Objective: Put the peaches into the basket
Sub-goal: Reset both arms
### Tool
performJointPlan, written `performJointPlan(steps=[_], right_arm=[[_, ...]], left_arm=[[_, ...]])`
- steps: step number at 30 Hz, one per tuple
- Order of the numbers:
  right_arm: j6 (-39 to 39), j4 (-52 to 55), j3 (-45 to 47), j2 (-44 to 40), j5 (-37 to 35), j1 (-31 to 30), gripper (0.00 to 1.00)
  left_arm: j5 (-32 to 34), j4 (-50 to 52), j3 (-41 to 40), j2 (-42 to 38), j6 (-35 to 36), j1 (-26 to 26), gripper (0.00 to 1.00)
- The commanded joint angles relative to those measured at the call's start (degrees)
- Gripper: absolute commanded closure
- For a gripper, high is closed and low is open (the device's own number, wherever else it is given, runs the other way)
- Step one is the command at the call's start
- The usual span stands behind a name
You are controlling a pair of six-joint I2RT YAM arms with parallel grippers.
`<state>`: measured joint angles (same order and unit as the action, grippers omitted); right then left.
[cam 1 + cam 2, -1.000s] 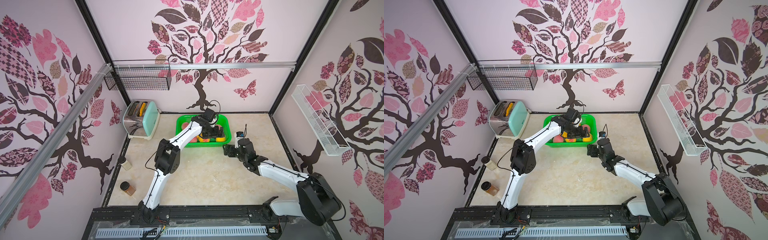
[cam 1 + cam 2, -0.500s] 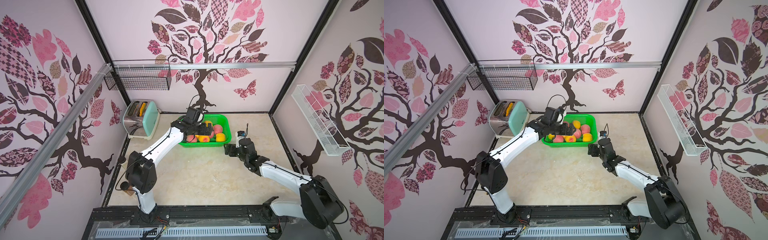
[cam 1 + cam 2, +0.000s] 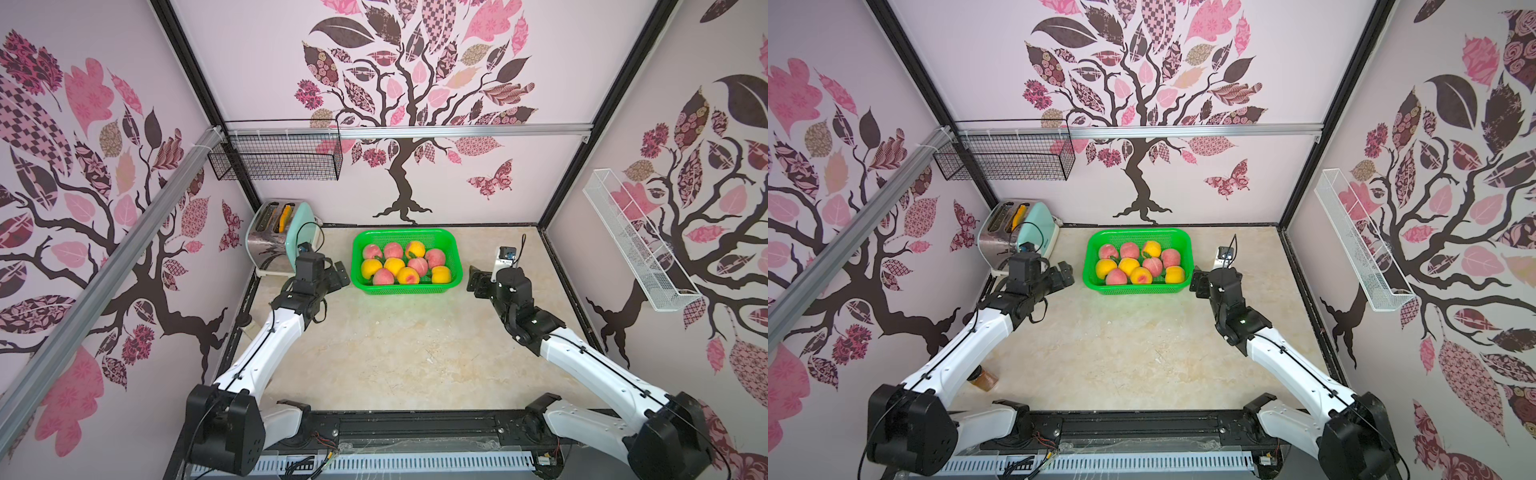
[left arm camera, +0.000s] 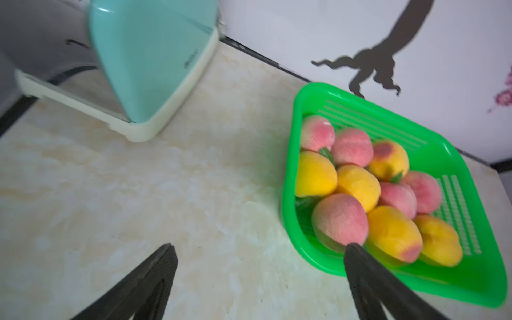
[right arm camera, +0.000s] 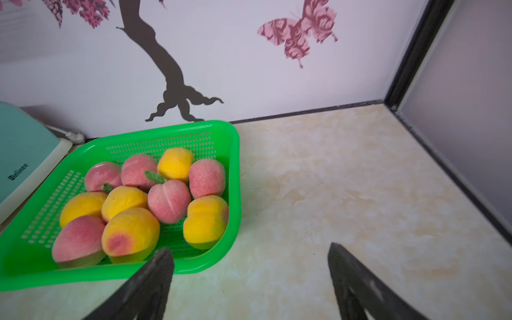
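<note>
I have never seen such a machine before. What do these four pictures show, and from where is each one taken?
This is a robot with two white arms fixed at the front edge of a table. Two pictures look down from above on the whole scene. The other two come from a small camera on each arm's wrist, looking forward. On the marble-patterned table stands a green basket with ten toy peaches inside, and a toaster stands in the corner beside it. The left end effector and the right end effector are on either side of the basket, both open and holding nothing.
</note>
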<state>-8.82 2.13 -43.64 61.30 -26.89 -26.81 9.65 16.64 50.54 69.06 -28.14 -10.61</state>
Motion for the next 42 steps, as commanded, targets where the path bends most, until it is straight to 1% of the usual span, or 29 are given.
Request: performJointPlan(steps=[1,2,5,7,9,11,12,14,15,16,17,18,19,20,22,23,25,27,29,30,31,33,34,35,37,42], right_arm=[[4.48,1.11,-3.30,-0.49,-15.02,0.22,0.01],[5.02,1.06,-3.96,-0.26,-17.31,0.50,0.01],[5.74,0.40,-4.85,0.46,-18.35,2.25,0.00],[6.58,-1.23,-4.97,1.39,-19.91,2.98,0.00],[7.57,-4.75,-3.65,2.35,-24.29,3.73,0.00],[7.46,-11.44,-0.55,3.14,-27.90,5.38,0.00],[7.31,-15.37,1.89,3.33,-27.18,7.07,0.00],[5.59,-19.17,5.68,3.86,-23.63,11.18,0.00],[3.64,-19.83,7.45,4.05,-21.52,13.59,0.00],[1.18,-19.86,9.10,4.17,-19.81,16.03,0.01],[-0.73,-19.91,10.39,4.18,-18.34,17.96,0.00],[-1.76,-20.50,12.15,4.09,-16.60,19.74,0.00],[-1.90,-22.14,14.05,4.01,-15.47,20.77,0.00],[-1.44,-24.35,15.88,4.00,-15.36,21.24,0.00],[0.33,-31.24,20.04,4.08,-14.07,21.36,0.00],[1.30,-33.81,21.36,4.08,-12.69,21.30,0.00],[2.88,-35.38,22.44,4.24,-10.18,21.31,0.00],[4.11,-36.94,22.95,5.35,-8.72,21.35,0.00],[6.44,-43.16,25.10,7.59,-5.62,21.36,0.00],[7.00,-46.40,26.37,8.93,-4.36,21.35,0.00],[6.35,-47.41,26.80,9.85,-3.72,21.34,0.00],[6.88,-49.78,26.91,13.13,-2.02,21.31,0.01],[7.18,-51.29,26.89,14.68,-1.57,21.29,0.00],[7.45,-53.29,26.93,16.57,-0.84,21.36,0.00],[8.72,-55.20,26.60,19.46,2.60,21.31,0.00],[11.97,-62.07,26.36,27.29,9.86,21.36,0.00]], left_arm=[[10.94,-6.24,-6.00,-4.47,-1.76,2.93,0.02],[13.89,-8.09,-8.31,-6.15,-2.37,3.72,0.02],[20.20,-16.31,-15.69,-9.98,-2.79,4.47,0.02],[24.67,-19.13,-18.88,-11.38,-2.83,4.59,0.02],[28.45,-24.10,-21.71,-10.53,-0.67,4.67,0.02],[32.19,-27.92,-22.67,-8.05,1.75,4.70,0.02],[35.36,-28.73,-22.56,-6.16,2.68,4.78,0.02],[43.40,-28.85,-21.51,-2.17,3.24,5.15,0.02],[46.40,-26.73,-20.39,-0.33,2.04,5.87,0.02],[47.13,-23.30,-19.32,1.24,0.61,7.16,0.02],[46.59,-22.26,-18.77,2.40,-0.21,8.19,0.02],[44.54,-24.77,-19.41,3.56,1.15,9.38,0.02],[42.05,-30.76,-21.06,4.42,3.86,10.27,0.02],[40.73,-35.52,-23.46,5.02,4.89,10.68,0.02],[35.09,-44.48,-28.44,5.45,5.76,12.27,0.02],[32.53,-46.71,-29.64,5.08,5.91,13.14,0.02],[27.30,-48.18,-30.75,3.89,8.52,13.68,0.02],[26.06,-51.24,-31.40,4.39,11.34,13.77,0.02],[23.11,-53.27,-31.16,5.63,12.66,14.57,0.02],[20.39,-53.06,-30.68,6.35,11.81,15.50,0.02],[17.39,-53.66,-30.38,7.09,11.29,16.52,0.02],[11.59,-59.36,-30.86,10.48,11.76,17.57,0.02],[9.15,-61.04,-30.82,11.84,13.09,17.58,0.02],[6.47,-61.24,-30.25,12.49,14.34,17.62,0.02],[1.54,-58.30,-28.59,12.47,16.22,17.57,0.02],[-5.39,-59.24,-27.69,14.04,19.11,17.63,0.02]])
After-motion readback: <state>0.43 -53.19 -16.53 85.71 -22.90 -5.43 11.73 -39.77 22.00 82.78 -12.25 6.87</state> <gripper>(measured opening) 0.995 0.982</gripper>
